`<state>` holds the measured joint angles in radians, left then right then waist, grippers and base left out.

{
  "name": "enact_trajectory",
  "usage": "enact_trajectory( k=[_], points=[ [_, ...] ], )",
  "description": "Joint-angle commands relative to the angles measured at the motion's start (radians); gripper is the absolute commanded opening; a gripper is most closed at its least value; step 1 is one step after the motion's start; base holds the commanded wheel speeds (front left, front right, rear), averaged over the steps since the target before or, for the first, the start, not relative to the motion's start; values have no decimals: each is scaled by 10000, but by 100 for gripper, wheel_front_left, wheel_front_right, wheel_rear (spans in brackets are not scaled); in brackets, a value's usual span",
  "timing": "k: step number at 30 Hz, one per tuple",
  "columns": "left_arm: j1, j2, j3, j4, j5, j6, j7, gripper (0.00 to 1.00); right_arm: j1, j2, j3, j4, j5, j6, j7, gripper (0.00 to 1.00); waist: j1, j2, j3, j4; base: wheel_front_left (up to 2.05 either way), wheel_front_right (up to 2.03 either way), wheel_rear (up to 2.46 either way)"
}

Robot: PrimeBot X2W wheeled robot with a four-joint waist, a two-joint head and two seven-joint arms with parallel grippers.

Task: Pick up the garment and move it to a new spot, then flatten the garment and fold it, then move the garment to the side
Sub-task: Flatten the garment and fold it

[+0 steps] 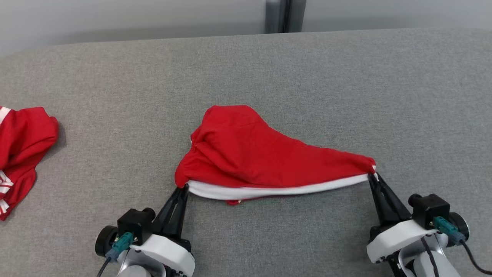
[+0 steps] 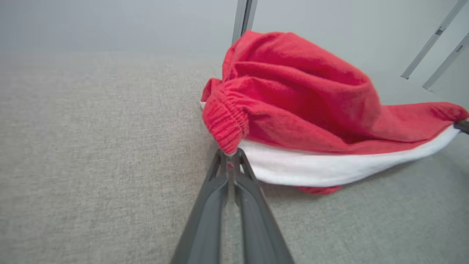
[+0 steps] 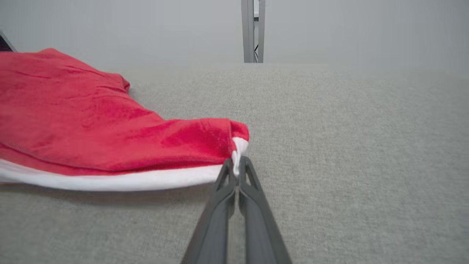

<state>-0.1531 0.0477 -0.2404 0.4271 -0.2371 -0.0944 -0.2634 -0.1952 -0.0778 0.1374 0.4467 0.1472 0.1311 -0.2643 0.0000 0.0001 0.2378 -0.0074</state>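
I see the red garment (image 1: 261, 154) bunched midway on the grey fabric counter (image 1: 346, 77), white hem (image 1: 269, 191) taut, my left tool (image 1: 183, 189) pinched on its elastic corner, right tool (image 1: 372, 176) clamped on the other corner, another red cloth (image 1: 23, 150) far left, metal post (image 1: 285, 15) behind

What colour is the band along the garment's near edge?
White band; left wrist view shows it best.
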Motion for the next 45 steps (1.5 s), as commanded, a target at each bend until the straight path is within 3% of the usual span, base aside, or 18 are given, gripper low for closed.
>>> enact_trajectory(
  k=[1,10,21,27,34,39,45],
  points=[
    [-125,54,164,-248,69,-45,-17,0,-138,-40,-91,-208,140,-6,0,0,0,-1,-126,14,0,0,0],
    [-1199,280,829,-1438,876,-282,-19,0,-1263,-52,142,-1497,876,-5,1,0,0,-1,-1404,59,0,0,0],
    [-4377,1917,246,-864,806,-356,-11,0,-3848,-644,510,-2089,1569,-5,1,0,0,-1,-2247,152,0,0,0],
    [-6130,2503,-318,-146,443,-354,36,0,-5712,-1010,673,-1669,1482,-5,1,0,0,-1,-1063,180,0,0,0],
    [-8916,2789,-772,1236,621,-351,38,0,-8848,-1220,690,41,785,-6,0,0,0,-1,1115,202,0,0,0],
    [-11177,2824,-611,1998,982,-156,11,0,-11256,-1380,-209,836,-196,-29,0,0,0,-1,2343,267,0,0,0],
    [-11990,2690,-328,2173,999,-73,4,0,-12534,-1296,-901,1140,-904,-42,2,0,0,-1,2983,326,0,0,0]
  ],
)
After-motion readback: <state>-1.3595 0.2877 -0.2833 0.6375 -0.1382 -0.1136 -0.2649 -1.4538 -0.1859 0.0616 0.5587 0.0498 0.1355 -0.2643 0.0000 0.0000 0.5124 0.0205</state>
